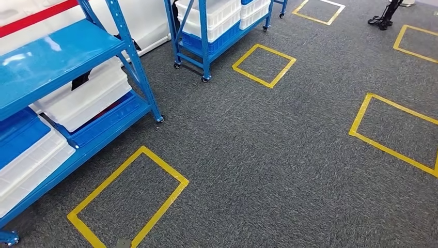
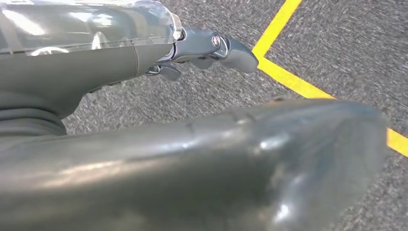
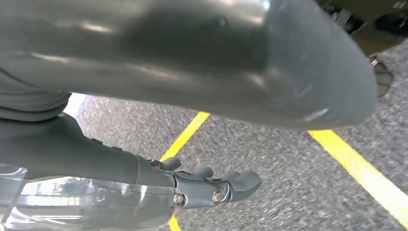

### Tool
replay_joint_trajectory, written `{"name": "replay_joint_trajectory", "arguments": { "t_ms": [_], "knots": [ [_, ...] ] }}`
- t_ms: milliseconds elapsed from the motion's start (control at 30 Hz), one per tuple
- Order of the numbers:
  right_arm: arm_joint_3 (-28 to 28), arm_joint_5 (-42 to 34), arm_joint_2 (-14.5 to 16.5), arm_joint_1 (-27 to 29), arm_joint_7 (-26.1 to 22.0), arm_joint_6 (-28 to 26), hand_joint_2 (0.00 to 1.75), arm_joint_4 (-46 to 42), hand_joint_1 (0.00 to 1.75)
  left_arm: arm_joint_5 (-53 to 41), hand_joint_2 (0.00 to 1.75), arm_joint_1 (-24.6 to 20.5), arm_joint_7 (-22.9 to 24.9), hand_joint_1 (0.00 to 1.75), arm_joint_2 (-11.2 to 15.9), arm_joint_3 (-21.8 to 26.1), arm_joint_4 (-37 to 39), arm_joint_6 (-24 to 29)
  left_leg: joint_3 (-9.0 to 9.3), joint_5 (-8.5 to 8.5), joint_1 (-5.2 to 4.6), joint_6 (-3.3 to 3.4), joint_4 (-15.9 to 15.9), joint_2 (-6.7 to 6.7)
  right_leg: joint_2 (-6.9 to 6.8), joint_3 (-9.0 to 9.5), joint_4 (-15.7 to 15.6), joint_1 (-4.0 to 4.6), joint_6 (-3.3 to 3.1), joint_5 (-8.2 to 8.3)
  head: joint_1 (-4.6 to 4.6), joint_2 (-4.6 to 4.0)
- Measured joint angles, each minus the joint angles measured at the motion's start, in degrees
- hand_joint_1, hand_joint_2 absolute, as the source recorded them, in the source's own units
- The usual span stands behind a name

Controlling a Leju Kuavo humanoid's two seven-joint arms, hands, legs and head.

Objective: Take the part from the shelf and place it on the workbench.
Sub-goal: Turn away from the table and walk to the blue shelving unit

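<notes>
A blue metal shelf (image 1: 57,57) stands at the left of the head view. On its lower levels sit white plastic bins (image 1: 85,95), one with a blue lid (image 1: 20,134); I cannot tell what is inside them. My left hand (image 2: 202,163) hangs over the grey carpet, its fingers (image 2: 211,48) straight and apart, with nothing in it. My right hand (image 3: 192,57) hangs the same way, fingers (image 3: 216,187) stretched out and holding nothing.
A second blue wheeled rack (image 1: 217,31) with white and blue bins stands at the back. Yellow tape squares (image 1: 129,201) mark the grey carpet. A dark stand foot (image 1: 382,20) is at the far right.
</notes>
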Motion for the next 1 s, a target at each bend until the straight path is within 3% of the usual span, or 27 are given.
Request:
{"name": "replay_joint_trajectory", "arguments": {
  "t_ms": [67, 133, 200, 233, 267, 300, 367, 433, 500, 567, 667, 700, 733, 767, 800, 867, 933, 1000],
  "knots": [
    [0.0, 0.1, 0.0, -0.2, 0.0, 0.1, 0.0, 0.0, 0.0, 0.0, 0.0, 0.1, 0.0, 0.0, 0.0, 0.0, 0.0, 0.0, 0.34, 0.51, 0.33, 0.68, -0.6, -0.99, 2.17, -0.57, 1.8, -0.2, 0.61, -1.46, 0.01, -0.01],
    [0.0, 0.1, 0.0, 0.0, 0.0, 0.2, 0.0, 0.0, 0.0, 0.0, 0.0, 0.0, -0.2, 0.0, -0.1, 0.0, 0.0, 0.0, 0.37, 0.85, 0.48, 1.13, -0.9, -2.0, 5.09, -3.44, 7.8, -0.39, 0.99, -4.94, 0.02, -0.01],
    [0.0, 0.0, 0.0, 0.1, 0.0, 0.2, 0.0, 0.0, 0.0, -0.1, 0.0, -0.1, -0.2, 0.0, -0.1, 0.0, 0.0, -0.1, 0.19, 0.92, 0.42, 1.26, -0.8, -3.23, 5.85, -6.98, 14.7, -0.49, 1.24, -7.47, 0.02, 0.0],
    [0.0, 0.0, 0.0, 0.2, 0.0, 0.2, 0.0, 0.0, 0.0, -0.2, 0.0, 0.0, -0.3, 0.0, -0.1, 0.0, 0.0, -0.1, 0.17, 0.91, 0.42, 1.24, -0.7, -3.94, 5.9, -7.71, 15.8, -0.54, 1.34, -7.14, 0.02, 0.0],
    [0.0, -0.1, 0.0, 0.2, 0.0, 0.2, 0.0, 0.0, 0.0, -0.2, 0.0, 0.0, -0.3, 0.0, -0.1, 0.0, 0.0, -0.2, 0.2, 0.88, 0.44, 1.17, -0.6, -4.71, 6.0, -7.34, 14.7, -0.64, 1.4, -5.65, 0.02, -0.01],
    [0.0, -0.2, 0.0, 0.2, 0.0, 0.2, 0.0, 0.0, 0.0, -0.2, 0.0, 0.0, -0.3, 0.0, -0.1, 0.0, 0.0, -0.3, 0.24, 0.81, 0.49, 1.05, -0.4, -5.46, 6.39, -5.96, 11.5, -0.79, 1.41, -3.39, 0.02, -0.01],
    [0.0, -0.4, -0.1, 0.4, 0.1, 0.0, 0.0, 0.0, 0.0, -0.3, 0.0, 0.0, -0.3, 0.0, -0.2, 0.0, 0.0, -0.4, 0.05, 0.55, 0.55, 0.53, 0.1, -6.83, 8.53, -2.74, 4.0, -1.08, 1.23, 0.02, 0.02, -0.01],
    [0.0, -0.7, -0.1, 0.3, 0.1, -0.2, 0.0, 0.0, 0.0, -0.4, 0.0, 0.0, -0.2, 0.0, -0.3, 0.0, 0.0, -0.4, -0.4, 0.44, 0.56, -0.22, 0.4, -7.76, 9.77, -1.55, 1.0, -0.98, 0.74, 0.75, 0.02, -0.01],
    [0.0, -0.7, 0.0, 0.1, 0.1, -0.3, 0.0, 0.0, 0.0, -0.5, 0.0, 0.0, -0.1, 0.0, -0.3, 0.0, 0.0, -0.3, -0.68, 0.54, 0.63, -1.0, 0.3, -8.56, 8.8, -1.53, 0.8, -0.81, 0.02, 0.88, 0.01, 0.0],
    [0.0, -0.7, 0.0, 0.1, 0.2, -0.4, 0.0, 0.0, 0.0, -0.5, 0.0, 0.1, -0.1, 0.0, -0.3, 0.0, 0.0, -0.2, -1.35, -0.48, 0.64, -1.55, 1.7, -7.34, 7.57, -1.34, 0.4, -0.9, -0.83, 1.08, 0.0, -0.01],
    [0.0, -0.7, 0.1, 0.5, 0.2, -0.5, 0.0, 0.0, 0.0, -0.8, 0.0, -0.1, -0.1, 0.0, -0.3, 0.0, 0.0, -0.1, -6.04, -5.91, 0.73, -2.09, 11.8, -3.38, 5.35, -1.28, 0.1, -0.64, -1.64, 1.03, 0.0, -0.01],
    [0.0, -0.7, 0.1, 0.6, 0.2, -0.5, 0.0, 0.0, 0.0, -1.0, 0.0, -0.1, -0.1, 0.0, -0.3, 0.0, 0.0, -0.2, -7.68, -7.23, 0.8, -2.25, 15.2, -2.92, 4.6, -1.29, 0.1, -0.5, -1.72, 0.97, 0.0, -0.01],
    [0.0, -0.8, 0.1, 0.6, 0.1, -0.5, 0.0, 0.0, 0.0, -1.1, 0.0, -0.1, -0.2, 0.0, -0.4, 0.0, 0.0, -0.2, -8.44, -7.45, 0.83, -2.32, 16.9, -2.72, 3.87, -1.26, 0.1, -0.4, -1.76, 0.9, 0.0, -0.01],
    [0.0, -0.8, 0.1, 0.6, 0.0, -0.5, 0.0, 0.0, 0.0, -1.2, 0.0, 0.0, -0.3, 0.0, -0.4, 0.0, 0.0, -0.3, -8.04, -6.53, 0.84, -2.33, 16.2, -2.55, 3.21, -1.19, 0.1, -0.34, -1.75, 0.82, 0.0, -0.01],
    [0.0, -0.8, 0.1, 0.6, -0.1, -0.6, 0.0, 0.0, 0.0, -1.2, 0.0, 0.0, -0.4, 0.0, -0.4, 0.0, 0.0, -0.3, -6.5, -4.71, 0.82, -2.23, 13.3, -2.2, 2.58, -1.03, 0.1, -0.31, -1.68, 0.72, 0.0, -0.01],
    [0.0, -0.9, 0.1, 0.6, -0.3, -0.6, 0.0, 0.0, 0.0, -1.1, 0.0, 0.0, -0.6, 0.0, -0.4, 0.0, 0.0, -0.4, -2.14, -1.18, 0.51, -1.65, 5.0, -0.12, 1.43, -0.6, 0.2, -0.15, -1.34, 0.42, 0.0, -0.01],
    [0.0, -0.9, 0.1, 0.6, -0.4, -0.6, 0.0, 0.0, 0.0, -1.1, 0.0, -0.2, -0.7, 0.0, -0.3, 0.0, 0.0, -0.4, -0.09, -0.06, 0.04, -0.82, 0.7, 1.28, 0.47, -0.31, 0.2, 0.03, -0.8, 0.16, 0.01, -0.01],
    [0.0, -0.9, 0.2, 0.3, -0.5, -0.5, 0.0, 0.0, 0.0, -1.1, 0.0, -0.1, -0.8, 0.0, -0.3, 0.0, 0.0, -0.4, -0.21, -0.04, -0.13, -0.09, 0.3, 0.44, -0.43, -0.03, 0.1, 0.06, -0.18, 0.07, 0.01, -0.01]
  ]
}}
